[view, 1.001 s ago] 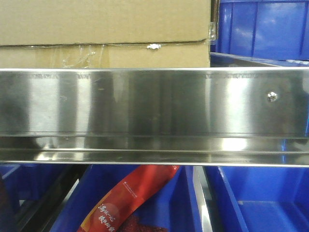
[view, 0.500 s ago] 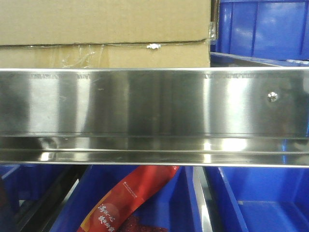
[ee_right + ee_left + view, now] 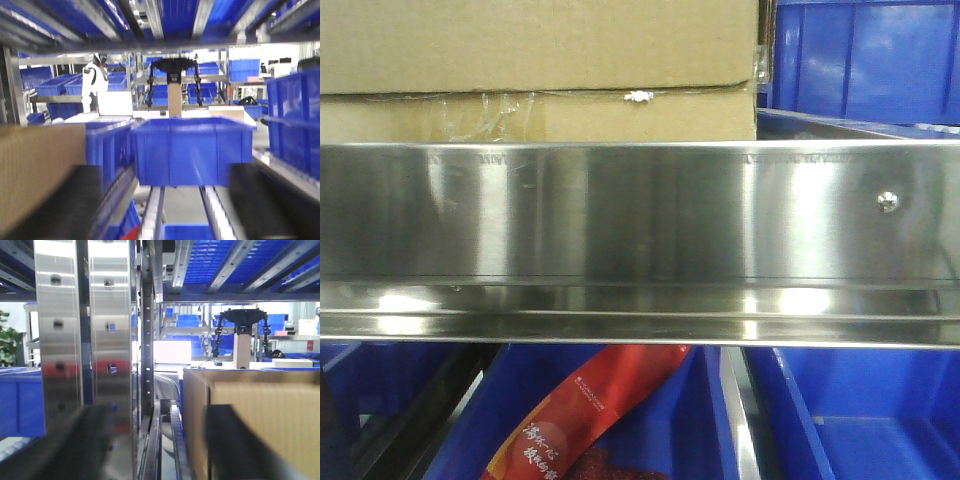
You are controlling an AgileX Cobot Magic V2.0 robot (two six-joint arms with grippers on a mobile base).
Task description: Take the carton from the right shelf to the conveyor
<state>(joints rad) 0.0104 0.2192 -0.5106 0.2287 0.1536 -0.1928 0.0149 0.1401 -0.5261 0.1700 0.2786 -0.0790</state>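
While the carton (image 3: 535,45) is sitting upper left on the right shelf (image 3: 640,210), left gripper (image 3: 157,415) and right gripper (image 3: 165,177) are gaping wide.

The plain brown corrugated cardboard carton (image 3: 535,45) is showing unprinted tan, with a white speck (image 3: 638,97) at its 5 o'clock. The shiny stainless-steel shelf rail (image 3: 620,220) is reflecting silver-grey vertical bands. The moulded plastic bins (image 3: 865,60) are reading saturated blue. At 6 o'clock, the red packet (image 3: 585,410) is bearing pale lettering.
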